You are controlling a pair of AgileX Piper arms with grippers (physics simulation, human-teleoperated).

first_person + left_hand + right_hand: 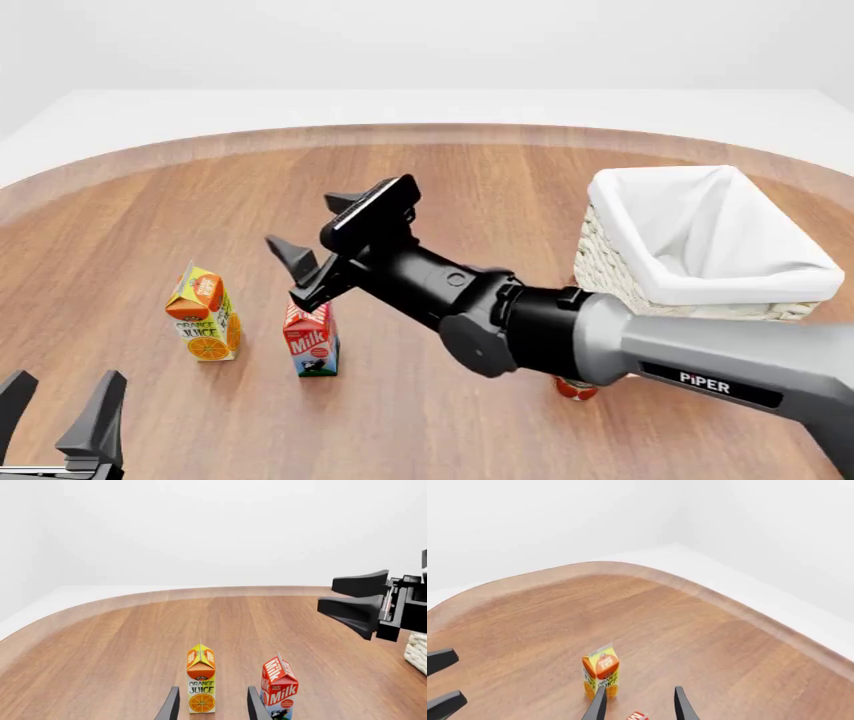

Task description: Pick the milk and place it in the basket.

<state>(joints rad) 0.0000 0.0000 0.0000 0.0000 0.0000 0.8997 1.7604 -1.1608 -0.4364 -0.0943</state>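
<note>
On the wooden counter (160, 230), the wicker basket (707, 240) sits to the right, well apart from the milk carton (311, 340). The right pincer (327, 230), spread wide, hovers just above the upright carton, nearer than the left pincer (60, 410), also spread. The right wrist view shows only the carton's red tip; the front view shows it whole beside the orange juice carton (203, 315).

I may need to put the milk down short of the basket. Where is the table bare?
Bare wood lies between the milk and the basket, and beyond both cartons. It is crowded where the juice stands beside the milk, and by the can under the right arm.
</note>
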